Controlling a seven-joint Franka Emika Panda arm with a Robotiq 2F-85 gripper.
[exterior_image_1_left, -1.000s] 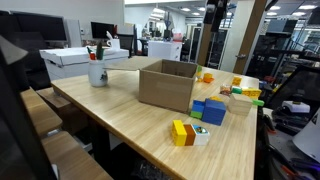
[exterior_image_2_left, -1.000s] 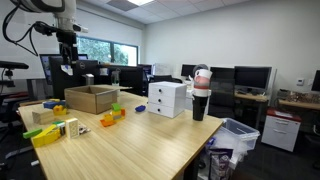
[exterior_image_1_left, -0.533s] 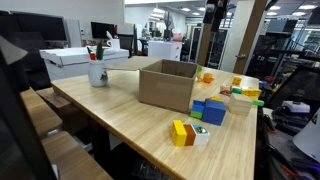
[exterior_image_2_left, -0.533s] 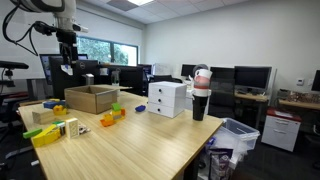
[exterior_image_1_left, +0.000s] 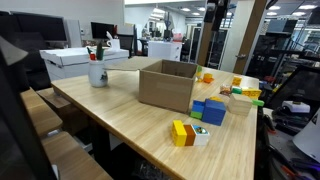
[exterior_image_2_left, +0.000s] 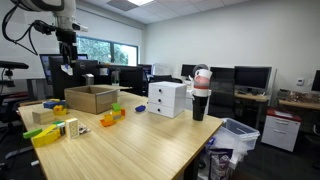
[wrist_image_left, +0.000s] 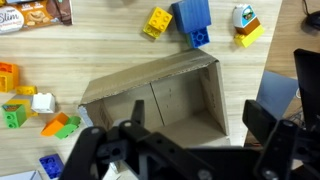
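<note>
My gripper (wrist_image_left: 198, 113) hangs open high above an open, empty cardboard box (wrist_image_left: 155, 100), with nothing between its black fingers (wrist_image_left: 262, 120). In both exterior views the gripper (exterior_image_2_left: 67, 68) (exterior_image_1_left: 214, 12) is well above the box (exterior_image_2_left: 90, 98) (exterior_image_1_left: 166, 85) on the wooden table. Toy blocks lie around the box: a blue block (wrist_image_left: 192, 18), a yellow one (wrist_image_left: 157, 20), a yellow-and-white piece (wrist_image_left: 245, 25) and several small orange, green and white ones (wrist_image_left: 35, 100).
A white drawer box (exterior_image_2_left: 167, 97) and a dark cup with a red-and-white item on it (exterior_image_2_left: 200, 95) stand on the table. In an exterior view a white cup with pens (exterior_image_1_left: 97, 72) and a white case (exterior_image_1_left: 80, 58) sit at the far side. Office desks and monitors lie beyond.
</note>
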